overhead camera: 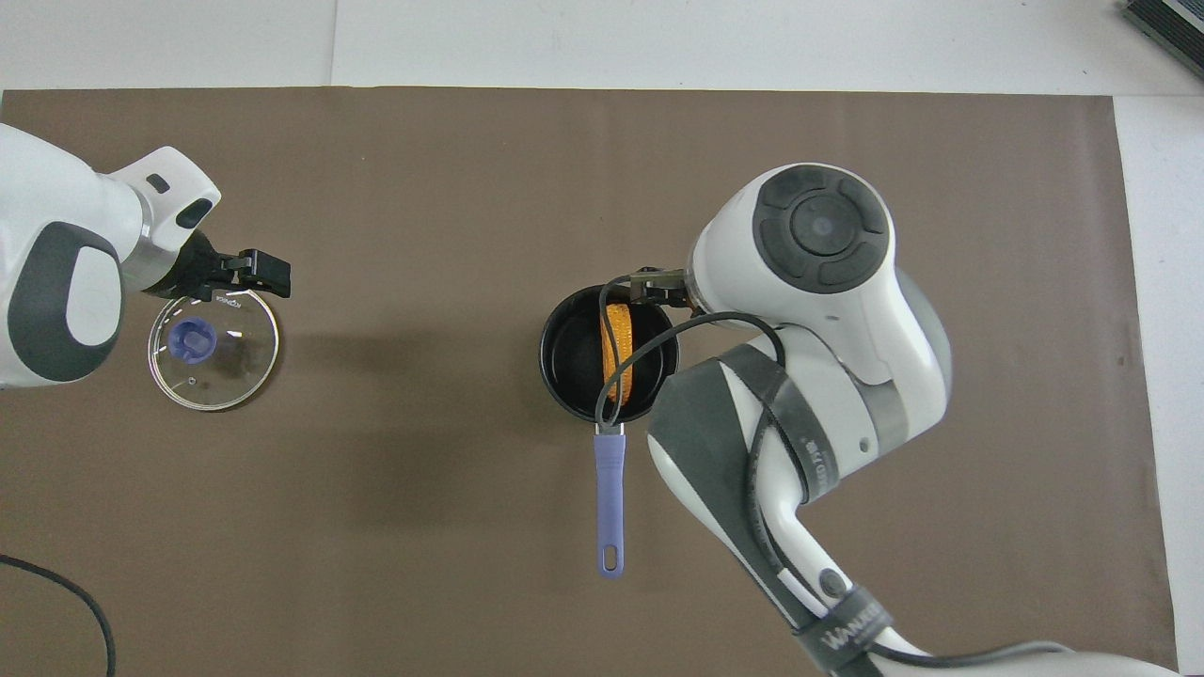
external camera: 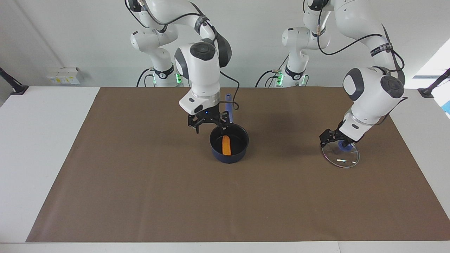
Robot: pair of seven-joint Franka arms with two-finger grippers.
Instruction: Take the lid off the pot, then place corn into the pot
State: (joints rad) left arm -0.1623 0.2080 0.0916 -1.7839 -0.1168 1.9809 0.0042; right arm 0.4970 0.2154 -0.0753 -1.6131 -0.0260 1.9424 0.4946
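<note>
The navy pot [external camera: 228, 158] stands mid-table, its long blue handle [overhead camera: 609, 498] pointing toward the robots. The corn [external camera: 226, 145] lies inside it, and also shows in the overhead view [overhead camera: 618, 353] in the pot [overhead camera: 567, 357]. My right gripper [external camera: 211, 128] is open and empty well above the pot's rim on the side away from the handle; in the overhead view its wrist hides it. The glass lid [external camera: 340, 156] with its blue knob [overhead camera: 195, 340] lies flat on the mat toward the left arm's end. My left gripper [external camera: 335, 140] is open just above the lid [overhead camera: 214, 376], beside the knob.
A brown mat [external camera: 140, 193] covers most of the white table. A cable [overhead camera: 56, 583] hangs from the left arm above the mat.
</note>
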